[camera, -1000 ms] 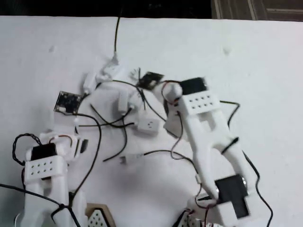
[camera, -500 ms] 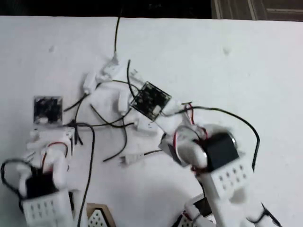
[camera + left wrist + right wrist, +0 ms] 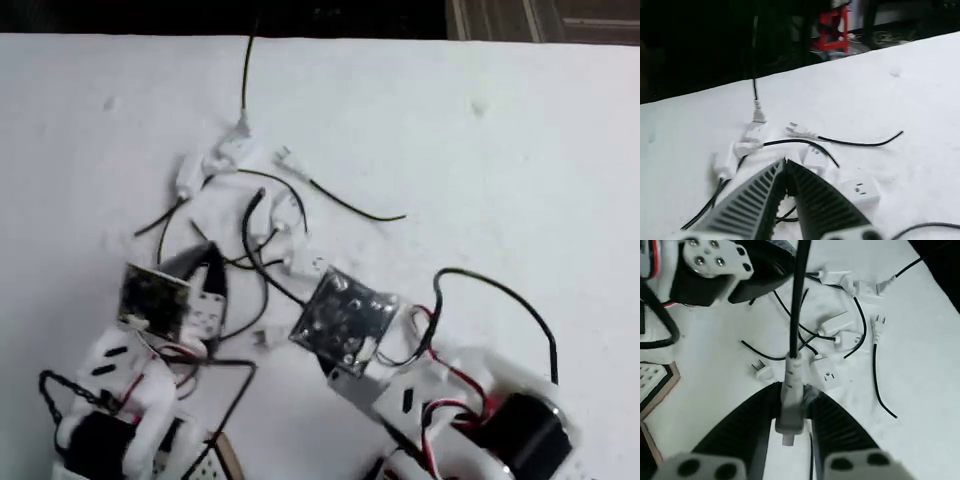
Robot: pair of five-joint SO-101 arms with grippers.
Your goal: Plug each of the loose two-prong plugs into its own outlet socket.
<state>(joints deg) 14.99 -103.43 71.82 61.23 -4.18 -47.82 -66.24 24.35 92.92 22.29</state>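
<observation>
High view counts three two-prong plugs and two face-up socket blocks (image 3: pixel 312 265), all clustered left of the middle of the table (image 3: pixel 520 130). The first plug (image 3: pixel 790 407) is clamped between the fingers of the right gripper (image 3: pixel 792 390) over the near part of the surface, with its black cord running up and away from it. The second plug (image 3: pixel 264 338) lies flat toward the near edge, between the two arms. The third plug (image 3: pixel 285 156) lies farther back, and its cord (image 3: pixel 350 205) trails toward the right edge. The left gripper (image 3: pixel 786 165) has its fingers pressed together on nothing, close to the socket blocks. A few more white adapter pieces (image 3: pixel 222 155) sit behind the cluster, and one black cable (image 3: pixel 246 70) runs from them off the far edge. The widest open room stretches from the cluster to the right edge and the far right corner. Toward the left edge the strip is narrower.
</observation>
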